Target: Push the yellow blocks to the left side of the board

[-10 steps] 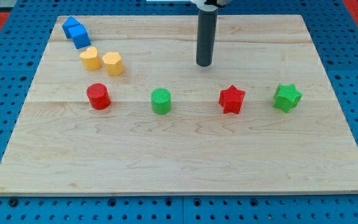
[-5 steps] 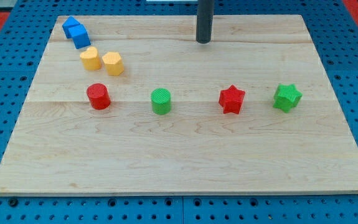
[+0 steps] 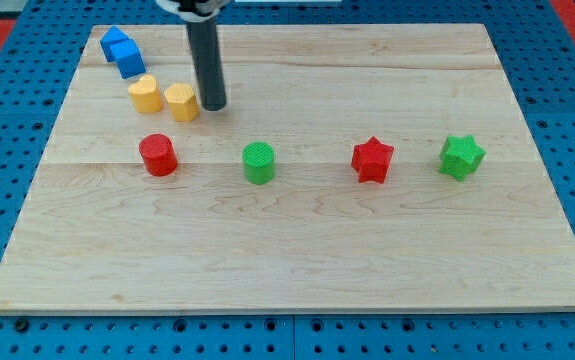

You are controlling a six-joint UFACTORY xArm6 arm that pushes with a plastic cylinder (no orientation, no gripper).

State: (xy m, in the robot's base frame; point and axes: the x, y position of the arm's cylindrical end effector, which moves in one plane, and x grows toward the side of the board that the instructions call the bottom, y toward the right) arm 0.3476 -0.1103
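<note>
Two yellow blocks lie side by side at the board's upper left: a rounded yellow block (image 3: pixel 146 94) and a yellow hexagonal block (image 3: pixel 181 101) to its right. My tip (image 3: pixel 213 104) stands just right of the hexagonal block, very close to it or touching it. The dark rod rises from the tip toward the view's top.
Two blue blocks (image 3: pixel 121 51) sit at the upper left corner of the wooden board (image 3: pixel 297 250). A red cylinder (image 3: pixel 157 155), a green cylinder (image 3: pixel 259 162), a red star (image 3: pixel 372 159) and a green star (image 3: pixel 461 156) form a row across the middle.
My tip moved from the upper middle of the board up toward the top edge, then left and down to the right side of the yellow hexagonal block. No block has moved.
</note>
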